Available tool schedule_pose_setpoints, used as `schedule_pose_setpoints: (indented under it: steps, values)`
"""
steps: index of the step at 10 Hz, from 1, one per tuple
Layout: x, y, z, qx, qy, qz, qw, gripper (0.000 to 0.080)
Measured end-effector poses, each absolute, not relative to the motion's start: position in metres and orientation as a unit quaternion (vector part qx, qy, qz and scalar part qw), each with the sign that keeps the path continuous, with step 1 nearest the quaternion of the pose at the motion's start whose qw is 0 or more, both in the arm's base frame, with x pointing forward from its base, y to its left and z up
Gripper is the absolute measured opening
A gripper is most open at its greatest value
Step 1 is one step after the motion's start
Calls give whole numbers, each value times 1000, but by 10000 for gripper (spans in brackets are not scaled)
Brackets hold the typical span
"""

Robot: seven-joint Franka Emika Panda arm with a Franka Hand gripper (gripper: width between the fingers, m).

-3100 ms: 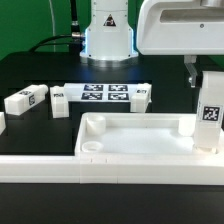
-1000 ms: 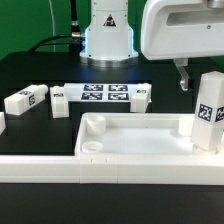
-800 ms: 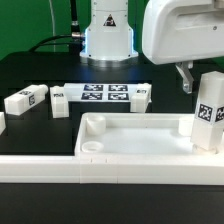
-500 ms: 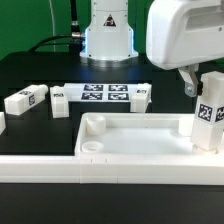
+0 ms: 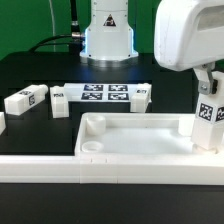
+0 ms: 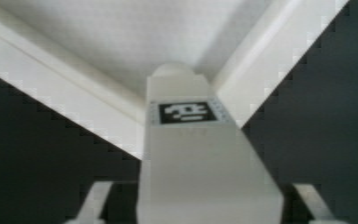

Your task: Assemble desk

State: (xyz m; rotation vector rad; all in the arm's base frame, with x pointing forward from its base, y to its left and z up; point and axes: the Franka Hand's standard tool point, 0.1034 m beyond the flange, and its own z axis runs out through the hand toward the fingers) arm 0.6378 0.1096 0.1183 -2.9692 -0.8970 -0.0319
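The white tray-like desk top (image 5: 130, 125) lies on the black table, and its rim also shows in the wrist view (image 6: 87, 80). One white square leg (image 5: 208, 118) with a tag stands upright in the corner at the exterior view's right. My gripper (image 5: 204, 82) hangs just above that leg. In the wrist view the leg (image 6: 194, 150) rises between my two fingers (image 6: 98, 200), with a dark gap on each side. The gripper (image 6: 197, 202) is open and holds nothing.
A loose tagged leg (image 5: 25, 100) lies at the exterior view's left, and another white part (image 5: 2, 122) shows at the left edge. The marker board (image 5: 105, 94) lies behind the desk top. A long white border rail (image 5: 100, 165) runs along the front.
My gripper has moved slightly to the exterior view's right and closer to the camera, staying over the upright leg. The leg has turned in place, and the desk top has not moved.
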Motion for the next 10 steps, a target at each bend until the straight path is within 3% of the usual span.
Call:
schedule_pose_setpoints:
  steps: [4,6,10]
  values:
    - [638,110,118,-960,-280,-10,20,291]
    - [638,106,118,-988,-150,-7,34,291]
    - [639,100,117,-998,55,1,36,291]
